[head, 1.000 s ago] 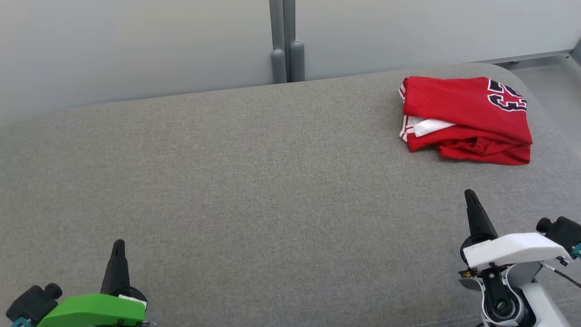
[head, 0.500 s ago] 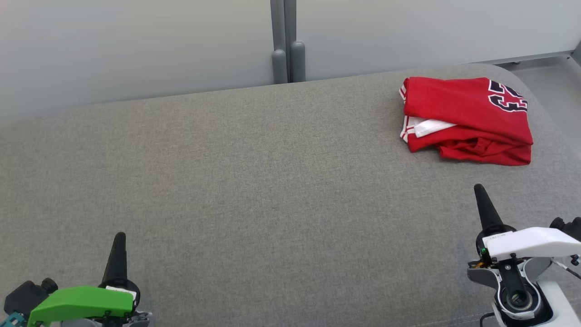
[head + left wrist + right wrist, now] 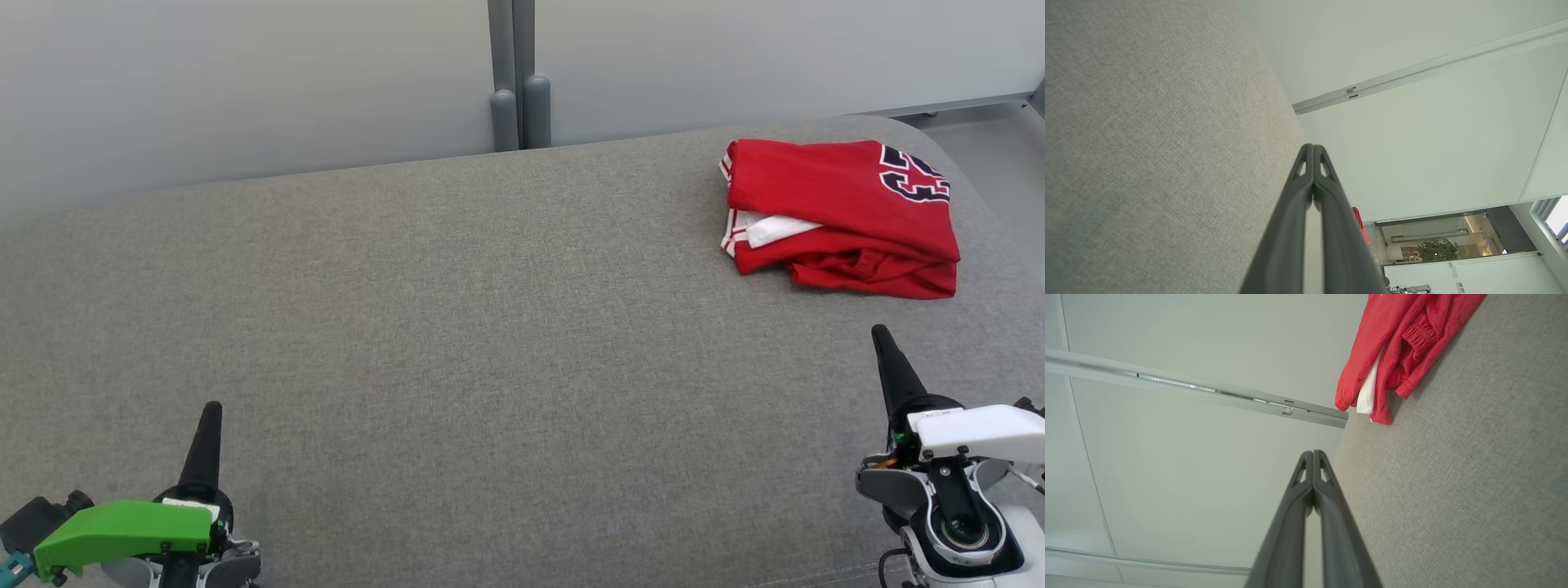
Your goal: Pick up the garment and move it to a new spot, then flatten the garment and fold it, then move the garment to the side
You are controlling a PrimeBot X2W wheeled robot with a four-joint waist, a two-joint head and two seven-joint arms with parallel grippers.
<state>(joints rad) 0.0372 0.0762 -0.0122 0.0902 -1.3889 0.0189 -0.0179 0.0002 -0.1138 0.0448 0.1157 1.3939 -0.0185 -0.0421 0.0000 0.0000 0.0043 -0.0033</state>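
Right jaws rightward over grey cushion (image 3: pixel 490 327)

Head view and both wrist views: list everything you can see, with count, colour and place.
garment: one, red with white trim and dark numerals, folded, far right of the padded surface
padded surface: one, grey fabric, spanning the foreground
posts: two, grey, behind the surface's far edge
wall panels: two, pale grey, behind the surface
left gripper: one, dark fingers, green housing, lower left, shut, empty
right gripper: one, dark fingers, white housing, lower right, shut, empty
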